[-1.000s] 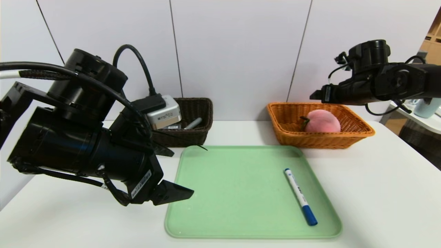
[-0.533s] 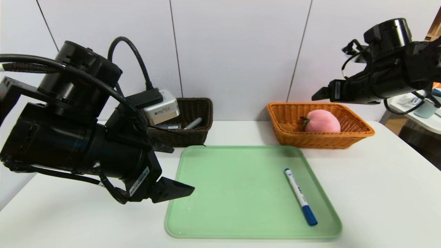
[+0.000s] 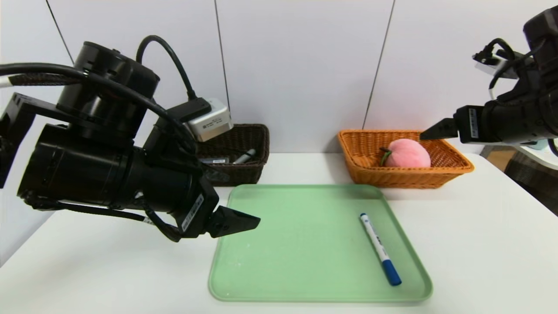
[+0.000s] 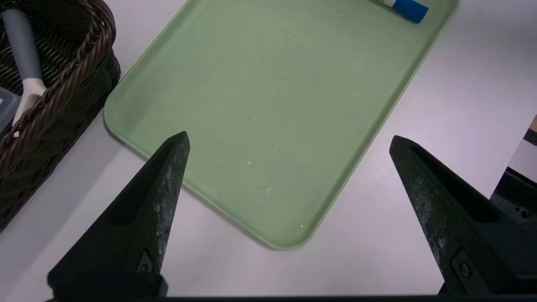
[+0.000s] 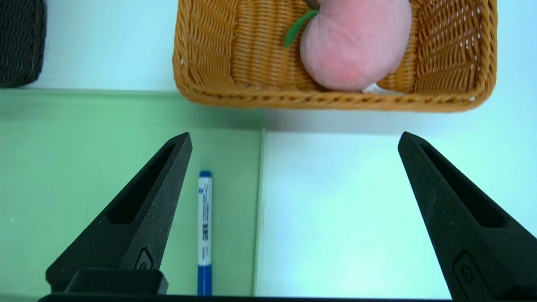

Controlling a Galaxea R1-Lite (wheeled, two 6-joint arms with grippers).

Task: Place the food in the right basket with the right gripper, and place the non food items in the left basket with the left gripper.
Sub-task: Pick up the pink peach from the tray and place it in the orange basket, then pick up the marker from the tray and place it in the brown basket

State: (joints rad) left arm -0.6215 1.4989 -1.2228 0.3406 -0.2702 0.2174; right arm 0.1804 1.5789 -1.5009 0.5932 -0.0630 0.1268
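Black left gripper [image 4: 289, 136] tilted downward above the green tray's [image 3: 320, 244] edge, jaws spread wide, empty.

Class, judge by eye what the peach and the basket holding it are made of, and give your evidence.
Peach: probably plush fabric, soft and matt; its surface looks fuzzy and a white tag pokes out underneath.

Basket: woven wicker, slightly glossy, shown by interlaced strands; possibly a plastic imitation.
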